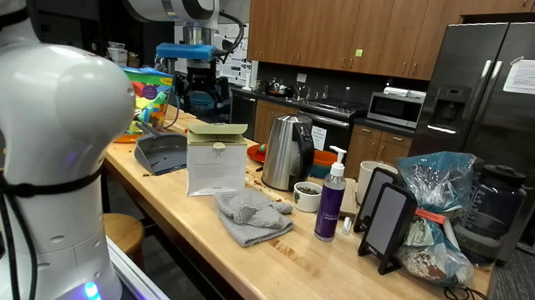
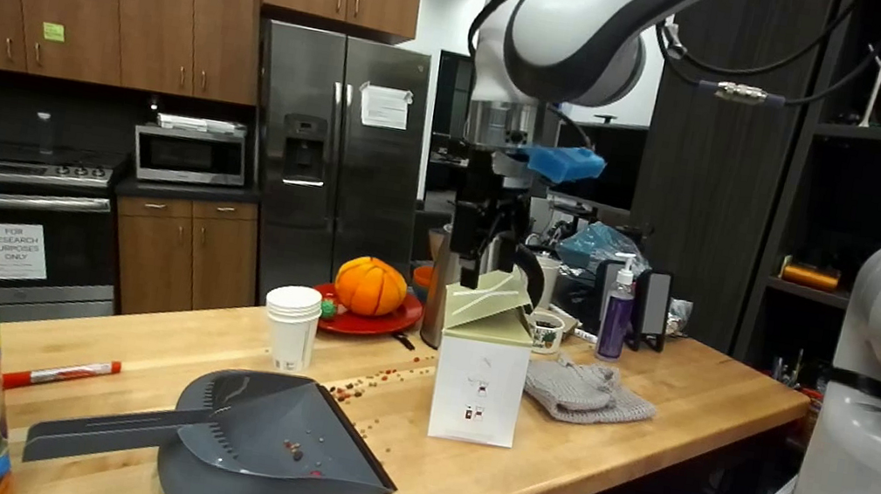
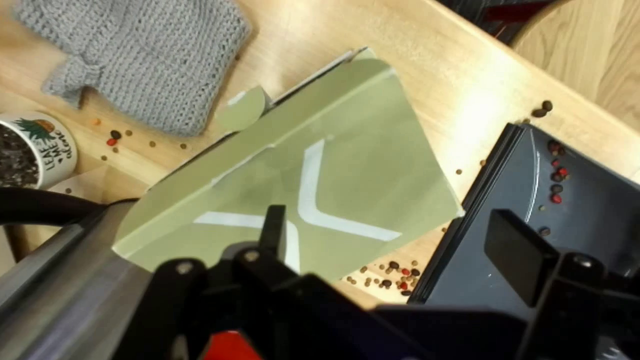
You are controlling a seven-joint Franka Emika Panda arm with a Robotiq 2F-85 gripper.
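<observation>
In an exterior view, the black two-fingered gripper (image 1: 204, 98) hangs with its fingers parted, a visible gap above a white cardboard box (image 1: 216, 170) with a pale green lid (image 1: 217, 129), which stands upright on the light wooden table (image 1: 331, 296) near a black-handled stainless steel kettle (image 1: 278, 156). In an exterior view, the box stands between a grey plastic dustpan (image 2: 267, 449) and a grey knitted cloth (image 2: 590, 393), its lid tilted up; a red plate (image 2: 384, 326) bears an orange pumpkin (image 2: 370, 286). In the wrist view, one finger overlaps the white-marked lid, the other the dustpan, with red and dark grains (image 3: 404, 272) scattered in and beside it.
</observation>
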